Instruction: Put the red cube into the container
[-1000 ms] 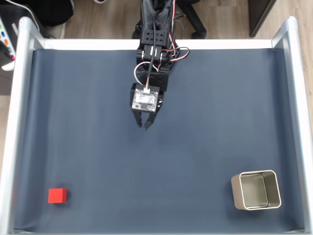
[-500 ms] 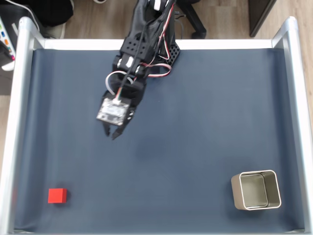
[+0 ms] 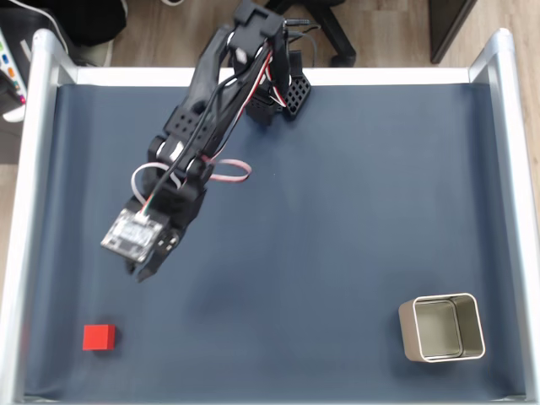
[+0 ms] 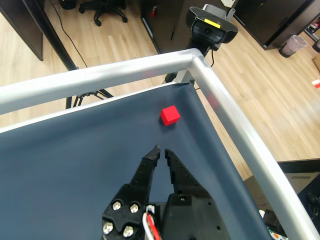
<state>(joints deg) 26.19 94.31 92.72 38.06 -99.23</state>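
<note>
The red cube (image 3: 99, 337) lies on the dark blue mat near the front left corner in the fixed view. In the wrist view the red cube (image 4: 170, 115) sits just ahead of the fingertips, slightly to the right, close to the corner of the frame. My gripper (image 3: 139, 272) hangs over the left part of the mat, a short way up and right of the cube. In the wrist view the gripper (image 4: 161, 150) is shut, its tips almost touching with nothing between them. The container (image 3: 441, 327), a pale square tin, stands open and empty at the front right.
Silver metal rails (image 3: 25, 236) border the mat on the left, right and far sides. In the wrist view the rail corner (image 4: 195, 57) stands just beyond the cube, with a webcam (image 4: 212, 25) mounted behind it. Wide bare mat (image 3: 295, 278) separates cube and container.
The arm has swung from the middle of the mat toward the front left and stretched out, bringing the gripper much closer to the red cube. Cube and container have not moved.
</note>
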